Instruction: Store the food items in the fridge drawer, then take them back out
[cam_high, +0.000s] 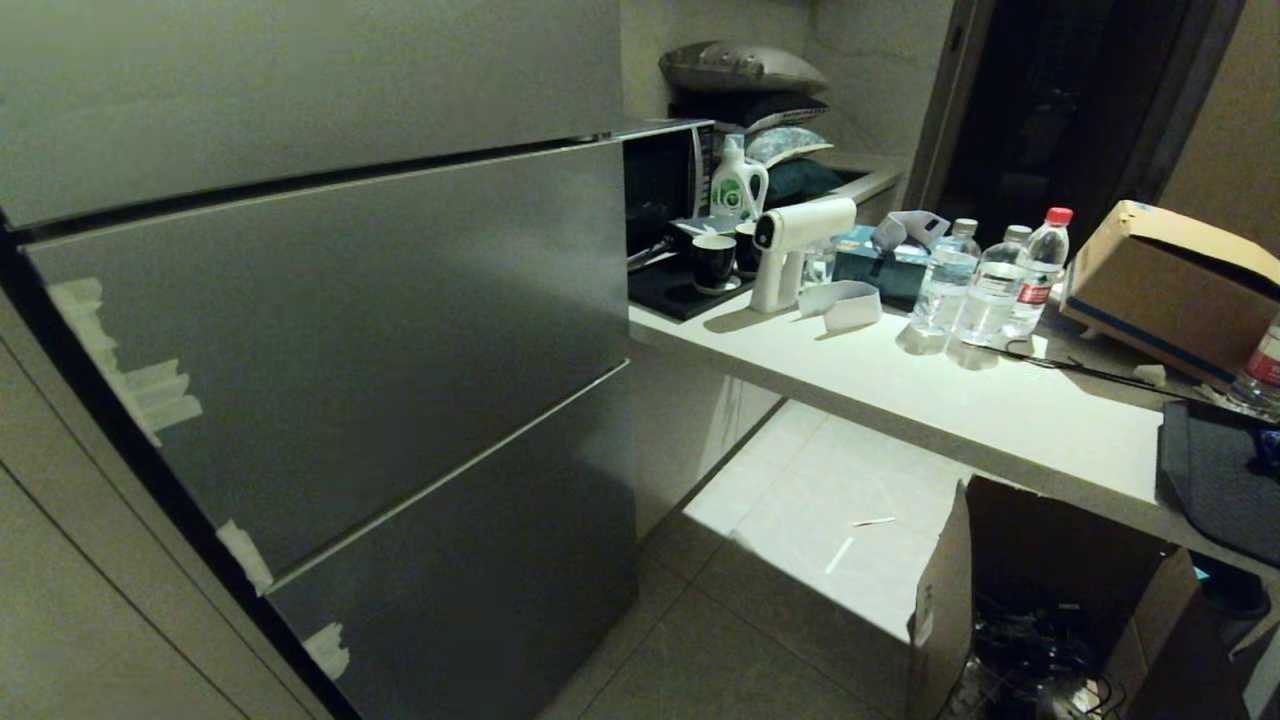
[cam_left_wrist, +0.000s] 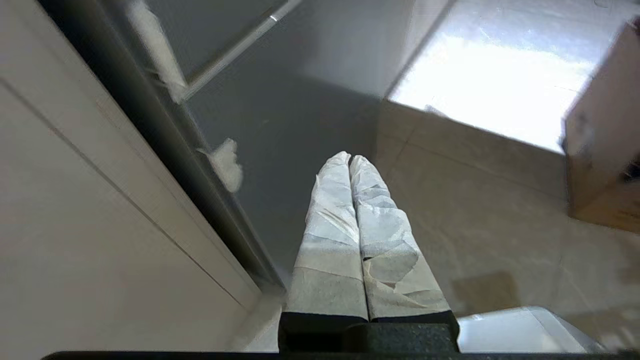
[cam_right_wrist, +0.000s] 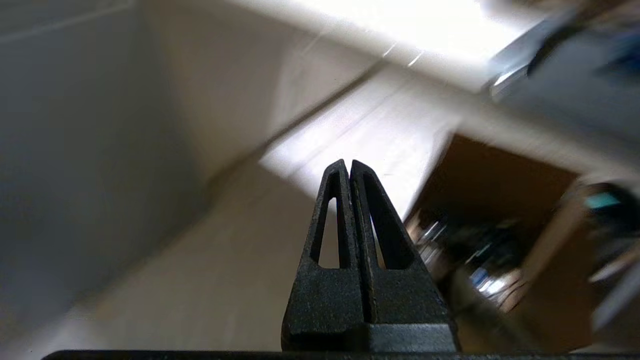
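The fridge (cam_high: 330, 340) stands closed on the left of the head view, its dark grey fronts shut with pieces of pale tape (cam_high: 150, 390) along the left edge. The fridge drawer is shut and the food items are in no view, so I cannot tell where they are. Neither arm shows in the head view. The left end effector (cam_left_wrist: 349, 159), wrapped in white tape, has its fingers pressed together and holds nothing; it points at the lower fridge front and the tiled floor (cam_left_wrist: 475, 200). The right end effector (cam_right_wrist: 348, 164), black, is also pressed together and empty, above the floor near an open cardboard box (cam_right_wrist: 500, 200). On the worktop (cam_high: 950, 400) to the right stand water bottles (cam_high: 990, 275), a white spray gun (cam_high: 795, 250) and a closed cardboard box (cam_high: 1170, 285)
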